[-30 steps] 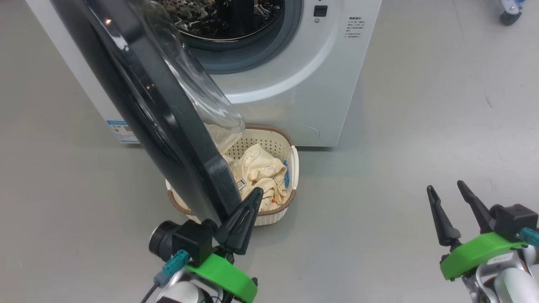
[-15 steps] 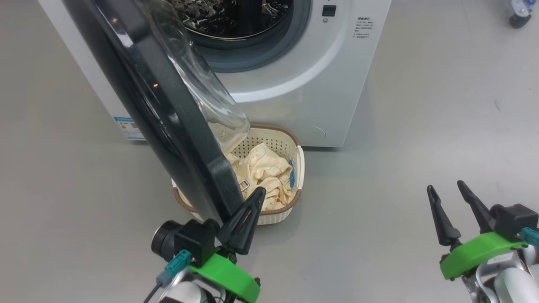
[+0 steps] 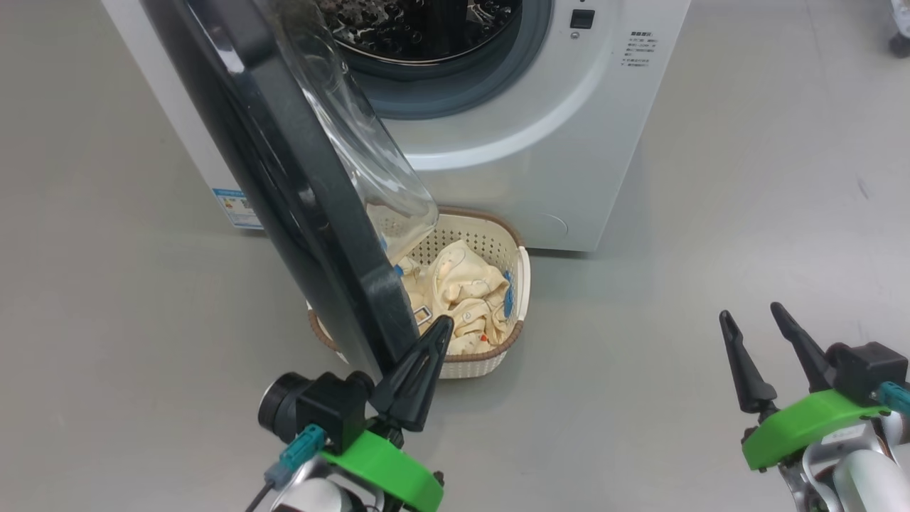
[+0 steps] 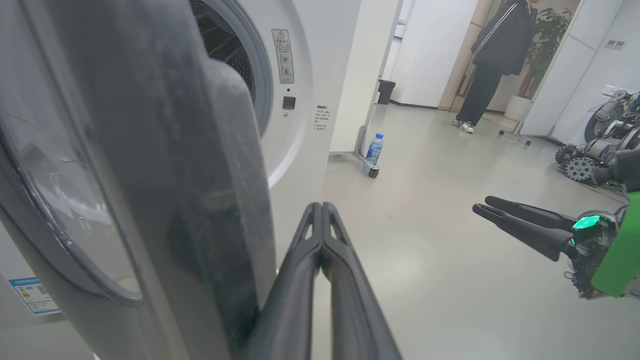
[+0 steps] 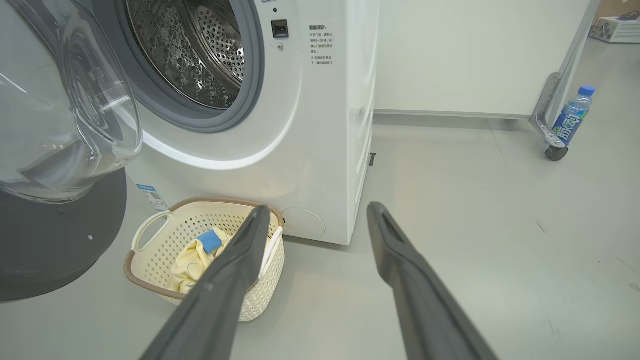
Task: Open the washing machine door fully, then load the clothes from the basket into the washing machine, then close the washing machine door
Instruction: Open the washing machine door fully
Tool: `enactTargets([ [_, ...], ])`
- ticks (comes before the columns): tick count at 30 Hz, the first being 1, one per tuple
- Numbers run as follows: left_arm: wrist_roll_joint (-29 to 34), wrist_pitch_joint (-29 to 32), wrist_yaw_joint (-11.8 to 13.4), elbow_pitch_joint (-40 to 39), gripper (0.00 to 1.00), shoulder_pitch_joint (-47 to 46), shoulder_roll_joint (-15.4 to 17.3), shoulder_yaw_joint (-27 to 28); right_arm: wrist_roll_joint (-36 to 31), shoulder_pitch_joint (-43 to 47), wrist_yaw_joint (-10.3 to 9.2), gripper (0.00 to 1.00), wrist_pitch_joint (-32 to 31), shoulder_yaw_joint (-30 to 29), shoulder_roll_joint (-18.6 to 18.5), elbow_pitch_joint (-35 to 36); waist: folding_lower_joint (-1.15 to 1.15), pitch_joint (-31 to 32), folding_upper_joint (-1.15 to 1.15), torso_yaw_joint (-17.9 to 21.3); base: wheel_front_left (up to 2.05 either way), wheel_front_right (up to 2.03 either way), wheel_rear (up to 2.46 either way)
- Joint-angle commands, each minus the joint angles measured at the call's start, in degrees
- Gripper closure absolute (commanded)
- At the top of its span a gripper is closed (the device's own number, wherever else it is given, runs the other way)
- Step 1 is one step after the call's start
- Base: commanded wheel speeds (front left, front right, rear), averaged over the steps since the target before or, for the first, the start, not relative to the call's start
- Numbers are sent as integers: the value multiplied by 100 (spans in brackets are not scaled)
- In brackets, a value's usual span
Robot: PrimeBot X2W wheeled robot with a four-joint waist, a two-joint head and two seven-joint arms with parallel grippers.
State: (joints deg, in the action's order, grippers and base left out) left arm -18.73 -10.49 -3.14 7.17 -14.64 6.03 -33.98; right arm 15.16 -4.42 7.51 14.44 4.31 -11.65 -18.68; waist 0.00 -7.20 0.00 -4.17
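We see our left gripper (image 3: 442, 324), fingers pressed together, just beside the lower edge of the open round black-rimmed glass door (image 3: 298, 185), our right gripper (image 3: 749, 311) with fingers apart, and the cream-yellow clothes (image 3: 462, 291) in the perforated cream plastic basket (image 3: 523, 281) on the floor at the foot of the white washing machine (image 3: 540, 142).

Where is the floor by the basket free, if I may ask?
Bare floor lies between the basket and the right gripper. The basket's left is crowded by the washing machine door, with the left gripper at its edge.

L gripper (image 3: 442, 323) pinched closed; R gripper (image 3: 749, 310) spread wide.
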Motion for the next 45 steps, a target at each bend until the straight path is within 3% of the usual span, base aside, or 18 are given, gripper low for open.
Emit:
enactTargets([
  [1,-56,9,112,-141,100,-132,155,312,37,-215,-2,0,56,110,-144,137,0,17,0,-18,0,0,0],
  [13,-67,27,149,-287,100,-33,218,225,46,-164,-2,0,56,135,-179,120,0,112,0,-189,0,0,0],
  [45,-64,148,611,-653,100,124,425,306,71,-171,-2,0,56,179,-208,101,0,52,0,-776,0,0,0],
])
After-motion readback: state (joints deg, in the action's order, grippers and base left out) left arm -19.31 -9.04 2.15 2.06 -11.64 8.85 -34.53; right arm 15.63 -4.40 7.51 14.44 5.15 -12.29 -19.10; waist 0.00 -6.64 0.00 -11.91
